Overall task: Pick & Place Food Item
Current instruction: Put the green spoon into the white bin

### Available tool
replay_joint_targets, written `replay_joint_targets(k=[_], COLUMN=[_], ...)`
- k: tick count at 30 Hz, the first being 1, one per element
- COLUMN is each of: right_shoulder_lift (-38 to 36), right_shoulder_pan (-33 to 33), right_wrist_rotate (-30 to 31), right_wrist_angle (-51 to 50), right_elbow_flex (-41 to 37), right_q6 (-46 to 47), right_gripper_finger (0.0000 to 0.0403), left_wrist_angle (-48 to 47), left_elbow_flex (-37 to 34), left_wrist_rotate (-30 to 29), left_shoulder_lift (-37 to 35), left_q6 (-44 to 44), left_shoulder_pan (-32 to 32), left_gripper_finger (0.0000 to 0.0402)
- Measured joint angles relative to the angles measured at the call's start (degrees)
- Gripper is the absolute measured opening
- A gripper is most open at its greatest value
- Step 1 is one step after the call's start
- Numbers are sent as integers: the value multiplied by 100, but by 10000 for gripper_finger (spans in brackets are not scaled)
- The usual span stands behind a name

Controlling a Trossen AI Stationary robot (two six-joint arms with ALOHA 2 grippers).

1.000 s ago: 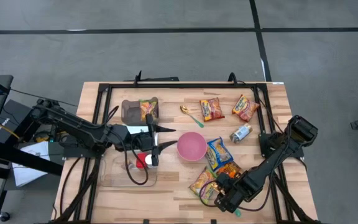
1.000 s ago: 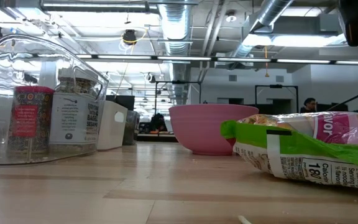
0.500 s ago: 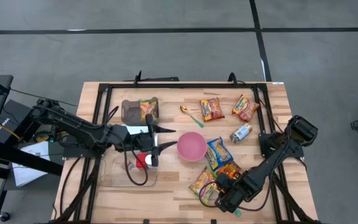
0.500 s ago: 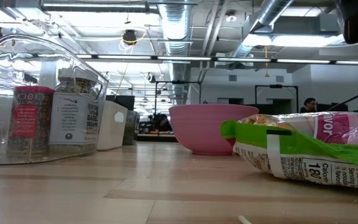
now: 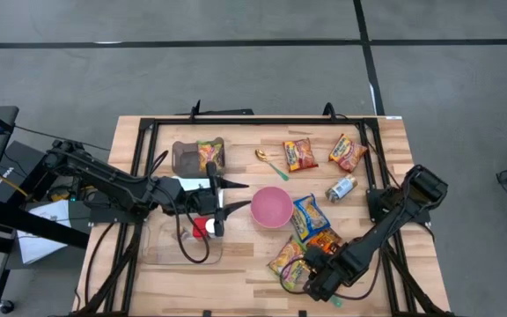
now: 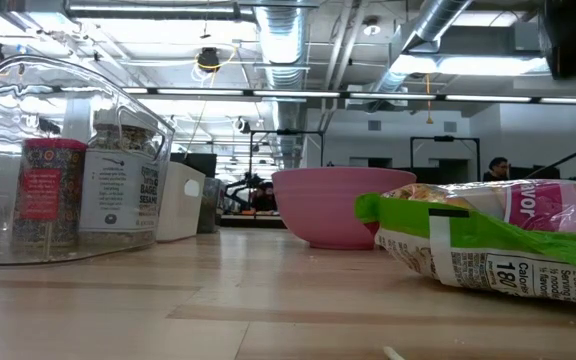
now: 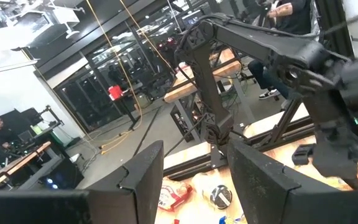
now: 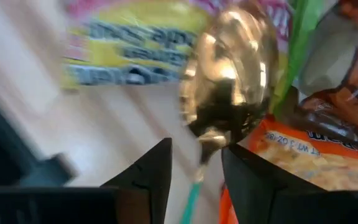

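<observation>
A gold spoon (image 8: 229,93) is being straddled by the right gripper's (image 8: 196,148) fingers beside snack packets (image 8: 328,155). Whether it is being clamped cannot be told. The left gripper's (image 7: 194,144) fingers are being shown apart.

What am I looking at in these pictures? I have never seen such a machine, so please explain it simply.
It is a robot with two dark arms at a wooden table. One camera looks down from above, one looks level across the table top, and one sits on each wrist. On the table lie a pink bowl, several snack packets, a small can and a clear container. The left claw hangs open and empty beside the bowl. The right claw is at the front packets. Its wrist camera shows a gold spoon right at it, but I cannot tell whether it grips the spoon.
</observation>
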Motion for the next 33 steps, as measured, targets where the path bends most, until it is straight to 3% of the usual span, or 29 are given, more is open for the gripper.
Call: replay_joint_targets(k=[7,26,33], right_shoulder_lift=[377,320,320], right_shoulder_pan=[-148,-209,-208], right_wrist_rotate=[-889,-740,-806], right_wrist_angle=[105,193,193], right_elbow_flex=[-16,-7,-7], right_q6=[-366,-433,-427], right_gripper_finger=[133,130,94], left_wrist_angle=[-25,-50,-50], left_elbow_flex=[4,4,4], left_wrist_rotate=[0,0,0], left_shoulder_lift=[0,1,1], left_q6=[0,-2,-2], left_shoulder_pan=[0,0,0], left_gripper_finger=[172,172,172])
